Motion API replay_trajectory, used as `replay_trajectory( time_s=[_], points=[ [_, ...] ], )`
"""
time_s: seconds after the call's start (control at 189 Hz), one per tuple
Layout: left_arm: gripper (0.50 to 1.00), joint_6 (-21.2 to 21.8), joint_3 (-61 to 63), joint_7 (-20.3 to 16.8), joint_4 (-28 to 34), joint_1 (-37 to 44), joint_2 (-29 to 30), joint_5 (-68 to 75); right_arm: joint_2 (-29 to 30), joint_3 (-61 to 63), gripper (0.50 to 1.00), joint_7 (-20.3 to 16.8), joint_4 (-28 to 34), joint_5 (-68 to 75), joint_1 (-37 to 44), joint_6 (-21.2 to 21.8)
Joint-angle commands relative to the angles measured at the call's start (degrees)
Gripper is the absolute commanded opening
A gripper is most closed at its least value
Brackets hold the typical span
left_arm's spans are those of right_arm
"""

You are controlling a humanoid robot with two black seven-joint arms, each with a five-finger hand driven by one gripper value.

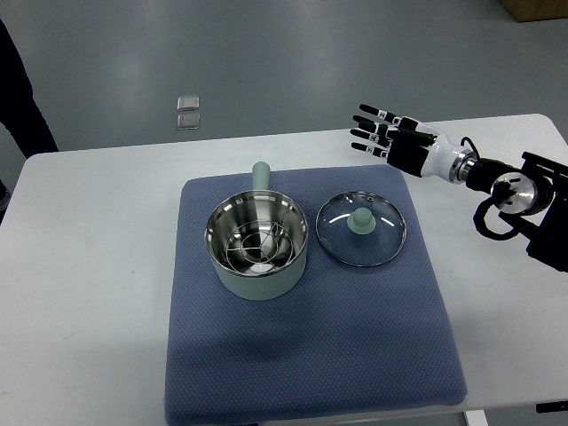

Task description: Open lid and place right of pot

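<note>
Top view gives you the lid (360, 228) lying flat on the blue mat (311, 355), just right of the open pot (257, 244), apart from it. Your right hand (390, 140) hovers past the mat's far right corner, fingers spread, grasping nothing, with bare table (98, 266) either side.

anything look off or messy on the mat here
Nothing stands out. The pot sits upright on the blue mat, open, with a wire rack inside. The glass lid lies flat to its right, knob up. The right hand hovers open, clear of both.
</note>
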Motion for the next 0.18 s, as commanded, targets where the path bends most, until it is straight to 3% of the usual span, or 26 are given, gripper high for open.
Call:
replay_trajectory(
  time_s=[0.0, 0.175],
  points=[
    [1.000, 0.04, 0.09, 0.00, 0.21, 0.06, 0.00, 0.00, 0.63, 0.07, 0.936, 0.43, -0.15, 0.74, -0.06, 0.18],
    [1.000, 0.04, 0.27, 0.00, 0.30, -0.29, 0.00, 0.00, 0.71, -0.02, 0.936, 0.52, -0.06, 0.65, -0.23, 0.97]
  ],
)
